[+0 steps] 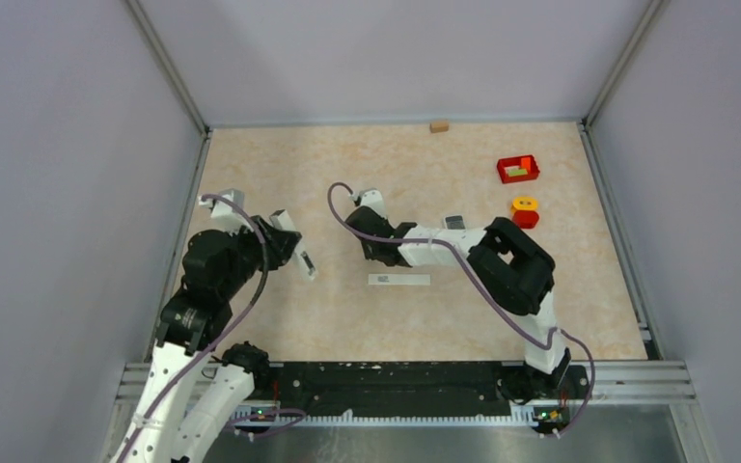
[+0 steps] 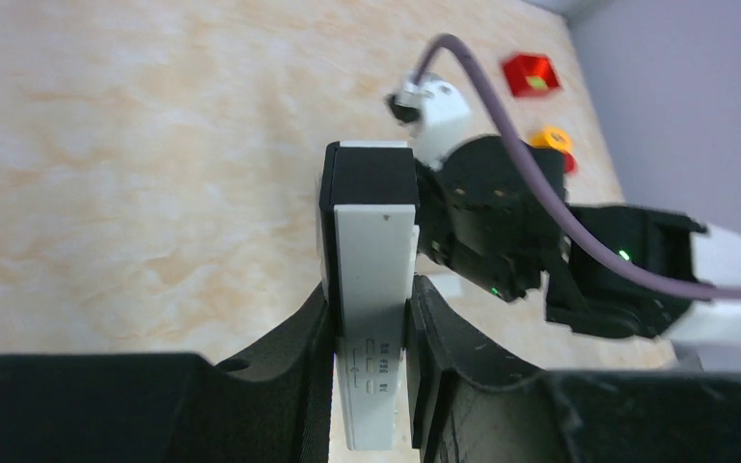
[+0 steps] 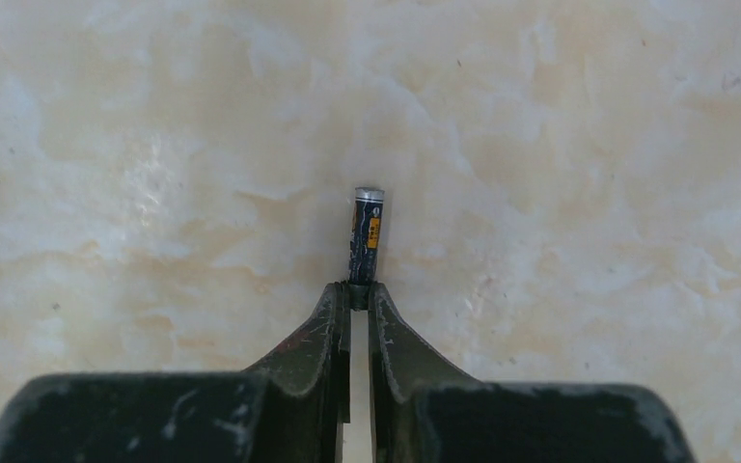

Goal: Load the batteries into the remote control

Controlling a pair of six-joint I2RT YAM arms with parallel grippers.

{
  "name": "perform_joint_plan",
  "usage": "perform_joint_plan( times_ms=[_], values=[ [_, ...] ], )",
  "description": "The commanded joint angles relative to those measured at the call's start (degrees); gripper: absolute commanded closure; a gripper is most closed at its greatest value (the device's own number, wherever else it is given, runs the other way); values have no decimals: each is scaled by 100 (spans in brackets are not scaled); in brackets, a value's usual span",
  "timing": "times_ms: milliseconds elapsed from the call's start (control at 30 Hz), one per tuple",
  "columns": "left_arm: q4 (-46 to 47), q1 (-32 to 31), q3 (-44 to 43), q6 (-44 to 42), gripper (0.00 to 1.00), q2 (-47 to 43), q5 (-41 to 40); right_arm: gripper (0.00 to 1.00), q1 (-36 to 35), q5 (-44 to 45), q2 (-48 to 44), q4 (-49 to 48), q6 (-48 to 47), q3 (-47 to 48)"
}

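Battery (image 3: 366, 236): yellow label patch, print unreadable. Remote (image 2: 376, 275): small triangle mark.

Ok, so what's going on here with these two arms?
The left gripper is clamped on the remote, holding it up off the table. The right gripper is shut on one end of a battery, which sticks out past its fingertips over the table. The battery isn't in the remote yet, and the two grippers are apart.
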State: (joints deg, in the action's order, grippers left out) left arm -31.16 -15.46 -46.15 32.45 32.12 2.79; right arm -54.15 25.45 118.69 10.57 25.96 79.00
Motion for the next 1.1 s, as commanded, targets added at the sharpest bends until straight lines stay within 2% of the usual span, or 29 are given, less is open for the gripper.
perform_joint_plan(
  times_ms=[0, 133, 167, 267, 333, 467, 633, 800, 967, 1067],
  values=[
    [1076, 8, 12, -500, 100, -73, 2157, 98, 90, -478, -454, 585, -75, -827],
    [1382, 8, 37, -685, 100, -214, 2737, 97, 127, -627, -700, 474, -180, -1193],
    [1452, 8, 43, -726, 100, -255, 2846, 95, 136, -659, -754, 449, -239, -1240],
    [1621, 8, 77, -831, 100, -378, 3186, 75, 140, -945, -946, 304, -452, -1350],
    [1686, 8, 81, -902, 100, -447, 3283, 68, 171, -1051, -1058, 202, -483, -1386],
    [1668, 8, 50, -951, 100, -443, 3185, 60, 329, -1344, -1073, 193, -389, -1226],
    [1655, 13, 58, -901, 100, -421, 2967, 52, 476, -1261, -867, 269, -94, -894],
    [1659, 8, 79, -889, 100, -424, 2856, 52, 519, -959, -374, 511, 102, -420],
    [1622, 8, 97, -907, 100, -423, 2764, 60, 530, -19, -158, 511, 435, -318],
    [1622, 8, 125, -898, 100, -429, 2734, 69, 556, 342, -197, 445, 682, -367]
  ],
)
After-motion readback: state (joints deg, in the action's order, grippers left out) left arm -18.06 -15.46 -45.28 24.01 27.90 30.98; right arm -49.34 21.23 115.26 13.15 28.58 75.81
